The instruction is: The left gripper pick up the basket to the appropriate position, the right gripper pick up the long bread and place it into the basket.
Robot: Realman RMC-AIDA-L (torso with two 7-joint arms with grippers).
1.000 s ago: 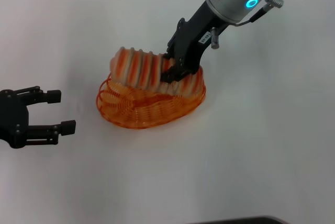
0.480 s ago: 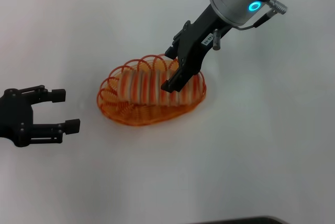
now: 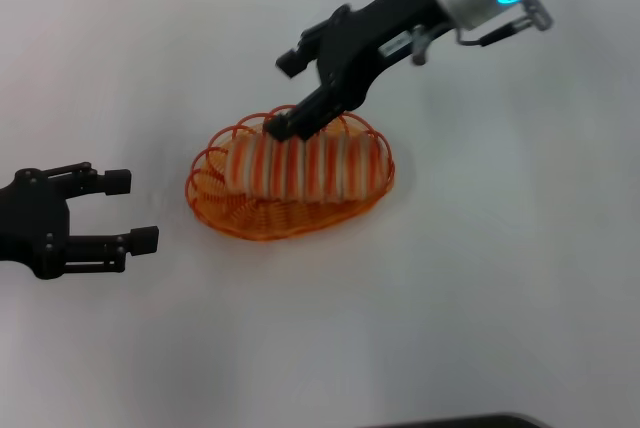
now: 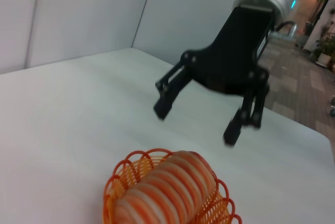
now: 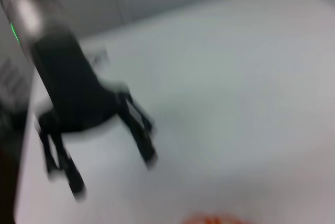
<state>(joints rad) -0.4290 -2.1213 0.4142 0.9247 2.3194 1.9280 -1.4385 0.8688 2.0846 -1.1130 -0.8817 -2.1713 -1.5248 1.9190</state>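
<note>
The long bread, cream with orange stripes, lies flat inside the orange wire basket in the middle of the white table. My right gripper hovers just above the basket's far rim, open and holding nothing, clear of the bread. To the basket's left, my left gripper hovers above the table, open, apart from the basket. In the left wrist view the bread fills the basket, and the right gripper hangs open above and behind it. The right wrist view shows the left gripper blurred.
A white tabletop surrounds the basket. Pale wall panels stand behind the table in the left wrist view. A dark edge shows at the near side of the table.
The right gripper let go of the long bread, opened and rose back from it. The bread dropped from tilted to lying flat in the basket. The left gripper crept slightly right.
</note>
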